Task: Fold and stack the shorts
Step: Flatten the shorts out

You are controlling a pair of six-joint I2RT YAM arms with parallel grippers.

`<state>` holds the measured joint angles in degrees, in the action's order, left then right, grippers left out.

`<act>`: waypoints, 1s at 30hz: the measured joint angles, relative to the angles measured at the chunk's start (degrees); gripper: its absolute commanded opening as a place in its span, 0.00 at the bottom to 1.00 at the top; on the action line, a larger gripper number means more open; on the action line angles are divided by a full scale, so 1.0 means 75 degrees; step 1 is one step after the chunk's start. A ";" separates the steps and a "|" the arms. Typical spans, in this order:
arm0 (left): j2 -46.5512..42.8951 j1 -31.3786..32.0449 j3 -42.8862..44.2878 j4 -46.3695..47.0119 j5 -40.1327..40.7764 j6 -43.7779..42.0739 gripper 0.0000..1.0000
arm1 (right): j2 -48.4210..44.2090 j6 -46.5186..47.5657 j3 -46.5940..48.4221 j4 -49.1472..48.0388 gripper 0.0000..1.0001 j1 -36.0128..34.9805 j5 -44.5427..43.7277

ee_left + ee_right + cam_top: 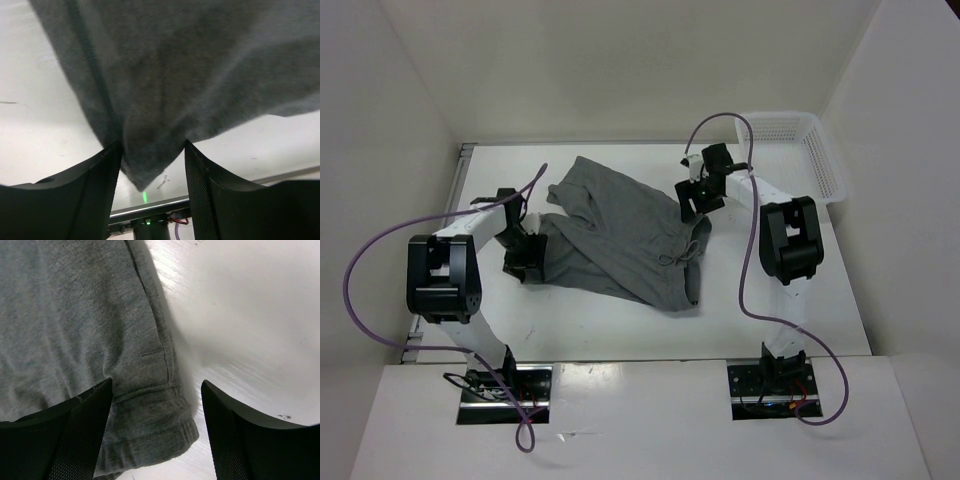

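One view, the left wrist's, shows left fingers point(95, 192) part open around the shorts point(180, 75).

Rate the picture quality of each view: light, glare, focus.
Top external view: even light, sharp, only a soft shadow beside the shorts. Left wrist view: the grey cloth hangs close to the lens and looks soft, and the fingers are almost black. Right wrist view: strong glare washes out the table, while the hem stitching stays crisp.
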<state>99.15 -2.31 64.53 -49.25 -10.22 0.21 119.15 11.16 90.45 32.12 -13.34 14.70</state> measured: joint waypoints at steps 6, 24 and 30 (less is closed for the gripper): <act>0.0026 -0.0032 -0.0163 0.0128 0.0609 0.0000 0.60 | 0.0090 -0.0003 -0.0003 -0.0189 0.70 0.0035 -0.0417; -0.0915 -0.0012 -0.1052 -0.0175 0.1416 -0.0003 0.33 | 0.0682 -0.0606 0.1346 -0.0813 0.43 0.0114 -0.1746; -0.0950 0.0073 -0.1037 -0.0268 0.1577 -0.0026 0.73 | 0.0682 -0.0682 0.1553 -0.1064 0.74 0.0128 -0.1661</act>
<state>92.03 -1.76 56.75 -51.27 1.61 0.01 124.27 6.04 102.10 24.14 -12.38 2.24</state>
